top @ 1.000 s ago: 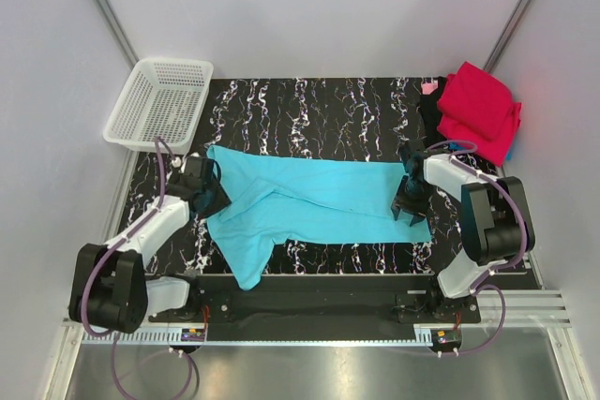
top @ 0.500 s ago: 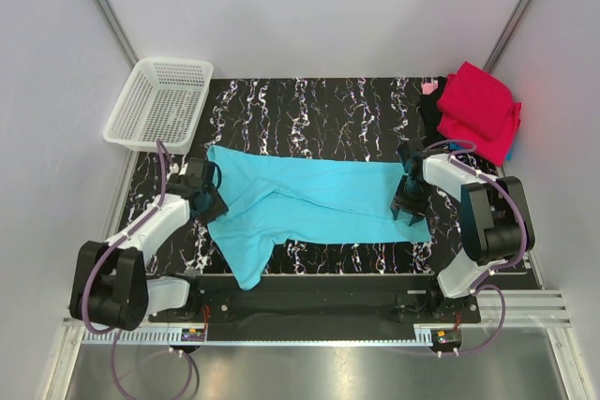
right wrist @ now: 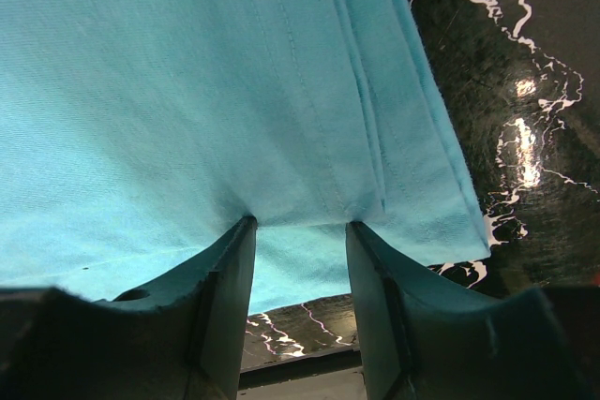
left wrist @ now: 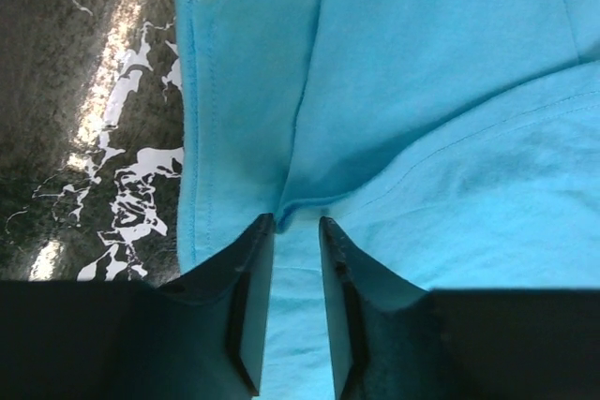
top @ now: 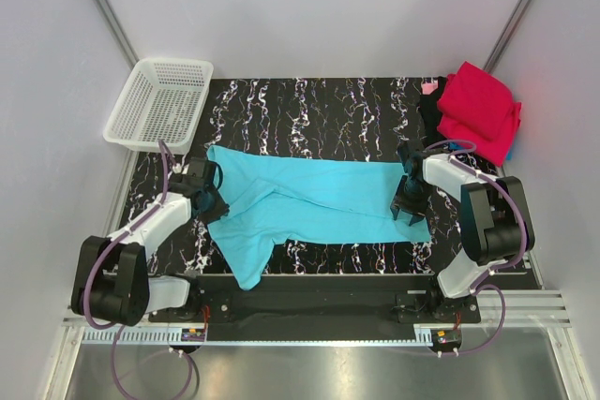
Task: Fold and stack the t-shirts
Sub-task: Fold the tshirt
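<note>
Stretching from left pincer [left wrist: 297, 223] to right pincer [right wrist: 300, 223], flat turquoise t-shirt [top: 319, 198].

You're in a robotics lab cell: a left arm [top: 150, 222] and a right arm [top: 469, 185] are bolted to a perforated metal rail [top: 319, 333] at the near edge of a black marbled tabletop [top: 319, 100], with cables looping from their bases. Plain white panels [top: 309, 7] on bare aluminium struts [top: 101, 2] box the table in, and the turquoise t-shirt [top: 319, 199], red t-shirt [top: 478, 110] and white mesh basket [top: 173, 64] lie on that bench
</note>
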